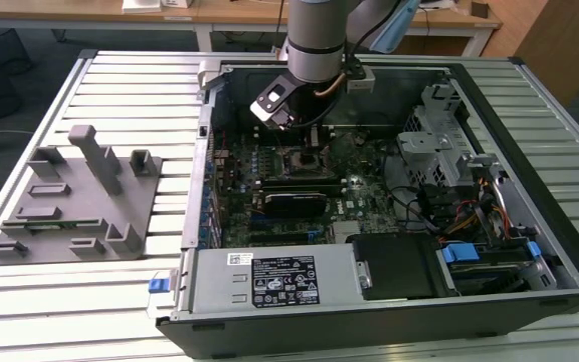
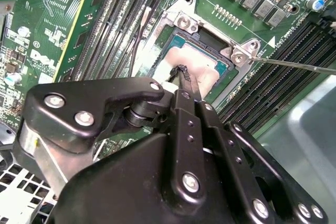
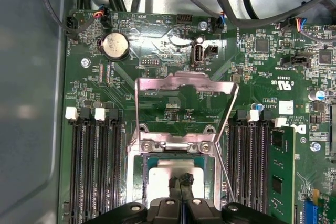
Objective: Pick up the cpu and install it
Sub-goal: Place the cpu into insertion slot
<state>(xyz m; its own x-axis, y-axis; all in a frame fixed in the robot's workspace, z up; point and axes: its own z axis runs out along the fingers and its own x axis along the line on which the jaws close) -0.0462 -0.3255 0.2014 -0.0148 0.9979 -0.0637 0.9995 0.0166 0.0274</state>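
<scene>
The cpu (image 2: 206, 70) lies flat in the motherboard's socket, its silver top showing inside the metal socket frame (image 2: 185, 22). In the first wrist view the cpu (image 3: 161, 174) sits below the raised load plate (image 3: 184, 83). My gripper (image 2: 181, 72) hangs right over the cpu's middle with its two thin black fingertips pressed together and nothing visible between them. The same gripper (image 3: 182, 180) reaches in over the chip in the first wrist view. In the exterior view the gripper (image 1: 307, 137) is inside the computer case, just above the socket (image 1: 306, 159).
The open computer case (image 1: 209, 151) lies on a slatted metal table (image 1: 118, 90). A grey fixture block (image 1: 78, 196) stands toward the exterior view's left. Memory slots (image 3: 94, 166) flank the socket. A thin socket lever (image 2: 299, 65) sticks out beside it. Cables (image 1: 451, 211) and drive bays fill the case's other side.
</scene>
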